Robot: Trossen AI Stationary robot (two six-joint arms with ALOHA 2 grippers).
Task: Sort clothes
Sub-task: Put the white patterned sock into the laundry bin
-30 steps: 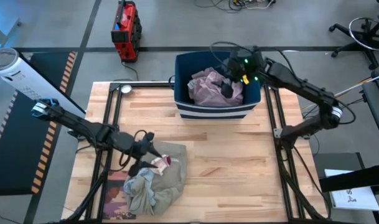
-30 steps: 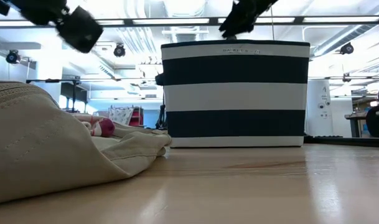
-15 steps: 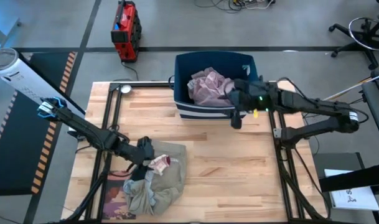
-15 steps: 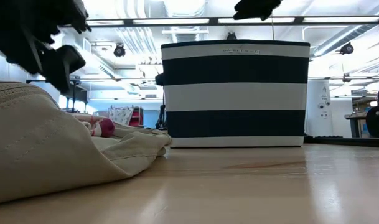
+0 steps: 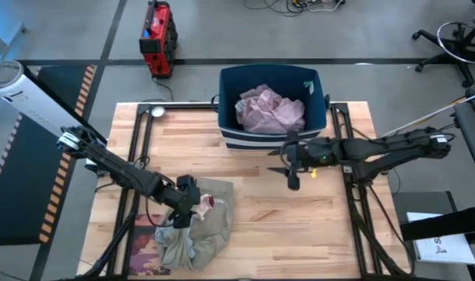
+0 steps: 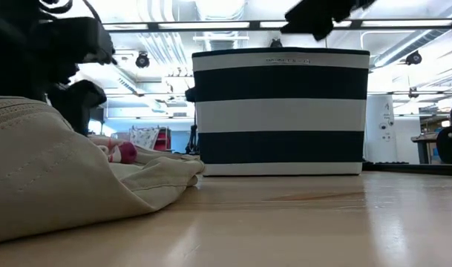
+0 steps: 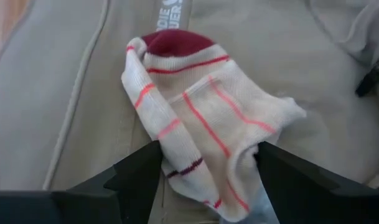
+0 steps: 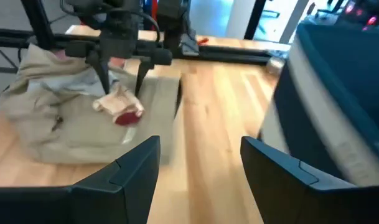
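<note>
The left tool [image 7: 198,171], fingers spread, is straddling the striped sock [image 7: 201,118] on the khaki garment [image 7: 71,87]; the right tool [image 5: 290,173], also parted, is hanging well apart.

Khaki-beige garment [image 6: 55,178], near left, on wooden table [image 6: 300,222]; small red-and-white item [image 6: 120,151] upon it. Navy-and-white striped bin [image 6: 280,111], far centre. Dark arm parts overhead.

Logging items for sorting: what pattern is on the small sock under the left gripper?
Cream sock with thin red-orange stripes and a maroon toe; clearest in the left wrist view.
</note>
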